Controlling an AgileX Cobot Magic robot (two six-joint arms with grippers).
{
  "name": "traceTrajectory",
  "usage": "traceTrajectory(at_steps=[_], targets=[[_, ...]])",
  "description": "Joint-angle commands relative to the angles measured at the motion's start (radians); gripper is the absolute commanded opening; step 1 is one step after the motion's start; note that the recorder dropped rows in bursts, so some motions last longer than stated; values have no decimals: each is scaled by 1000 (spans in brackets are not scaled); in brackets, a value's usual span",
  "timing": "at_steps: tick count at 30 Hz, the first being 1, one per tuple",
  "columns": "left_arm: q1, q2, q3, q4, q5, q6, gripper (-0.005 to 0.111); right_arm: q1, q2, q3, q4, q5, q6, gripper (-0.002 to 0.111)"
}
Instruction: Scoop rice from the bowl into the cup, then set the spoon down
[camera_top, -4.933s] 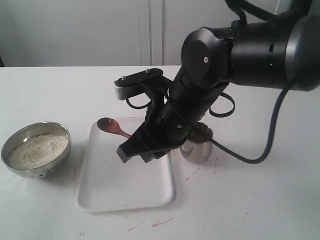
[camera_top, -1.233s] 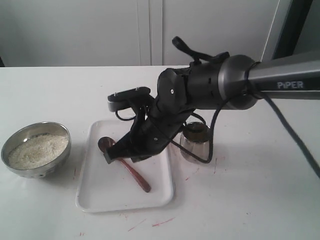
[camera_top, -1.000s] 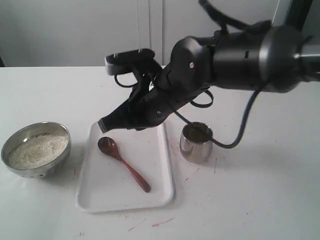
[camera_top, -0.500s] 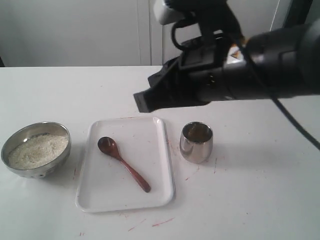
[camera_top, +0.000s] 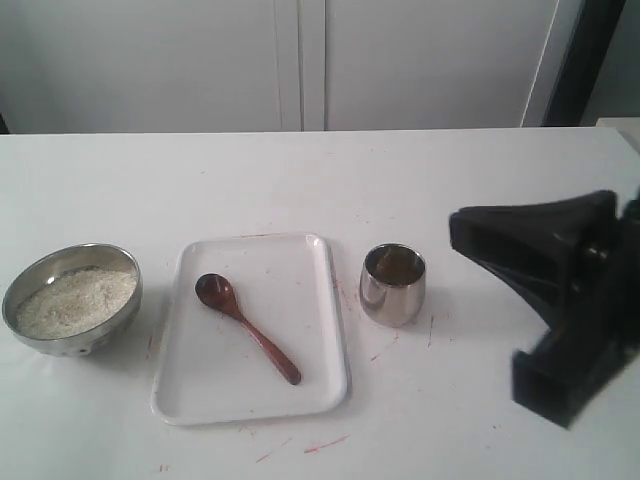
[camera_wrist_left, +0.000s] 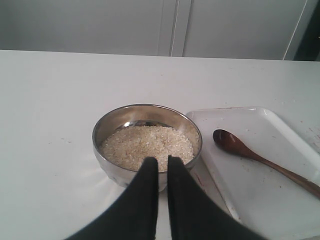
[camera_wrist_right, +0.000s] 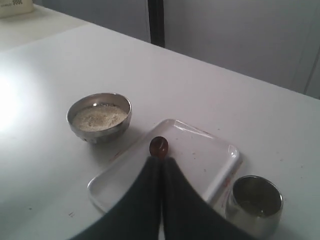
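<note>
Blurred and cropped at exterior view's edge: right arm. Hidden behind right jaws in right wrist view: spoon handle. Too dark to read: cup contents. Narrow, slim gap, empty: left jaws. Pressed together, empty: right jaws. Reddish-brown spoon flat on tray, oval end toward 10 o'clock. At tray's 9 o'clock: bowl of rice; at 3: cup; all on worktop.
</note>
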Motion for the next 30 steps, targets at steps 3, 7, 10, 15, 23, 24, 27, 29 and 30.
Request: traceTrajectory(at_steps=[3,7,10,15,23,24,27,29,30], targets=[[-2,-4,-3,-9,-5,-2,14,1,-225,152,12,-56,42,0],[-2,-4,-3,-9,-5,-2,14,1,-316,234,12,-58,55,0],[-2,-4,-3,-9,-5,-2,14,1,-363,296,17,-71,55,0],[-2,-4,-3,-9,-5,-2,14,1,-427,413,57,-173,55,0],[-2,-4,-3,-9,-5,-2,14,1,-449,555,45,-331,68,0],[-2,-4,-3,-9,-5,-2,14,1,-449,555,38,-322,33,0],[-2,-4,-3,-9,-5,-2,14,1,-449,555,38,-276,-90,0],[-2,-4,-3,-9,-5,-2,14,1,-449,555,38,-256,-110,0],[-2,-4,-3,-9,-5,-2,14,1,-449,555,38,-256,-110,0]])
